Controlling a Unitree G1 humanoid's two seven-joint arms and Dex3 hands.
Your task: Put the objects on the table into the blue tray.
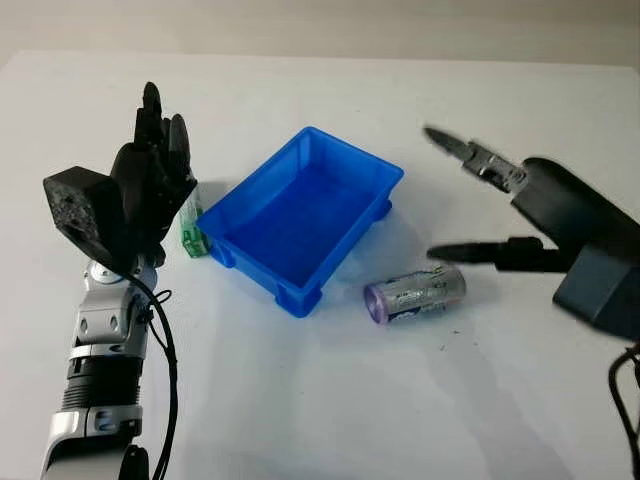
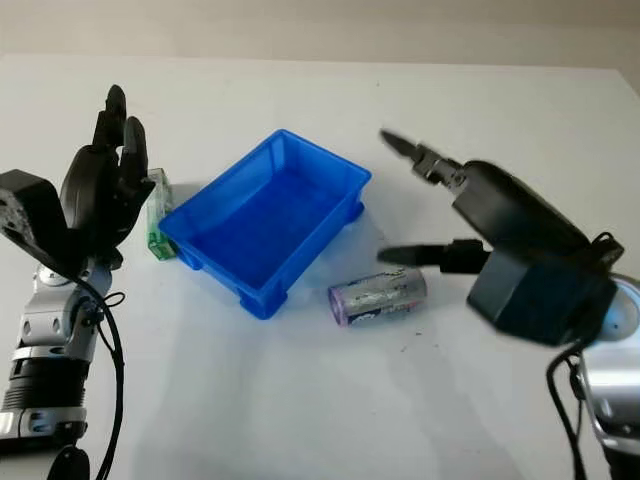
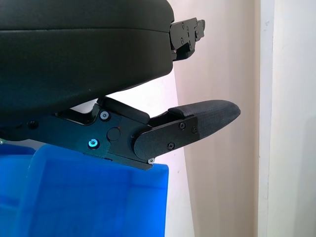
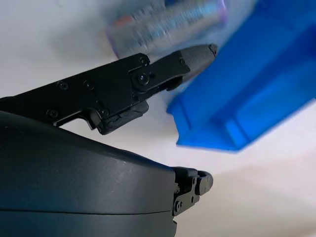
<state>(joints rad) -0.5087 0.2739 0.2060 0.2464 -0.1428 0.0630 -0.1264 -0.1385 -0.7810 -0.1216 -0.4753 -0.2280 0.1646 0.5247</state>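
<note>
I see the blue tray [image 1: 300, 213] sitting empty near the middle of the white counter [image 1: 330, 400], turned at an angle. A purple-capped cylindrical bottle [image 1: 415, 294] lies on its side just beside the tray's near right corner; its silvery label is too blurred for me to read. A small green-and-white packet [image 1: 192, 225] sits against the tray's left side. My right hand [image 1: 480, 205] hovers open to the right of the bottle, holding nothing. My left hand [image 1: 150, 180] is raised, open, by the packet.
</note>
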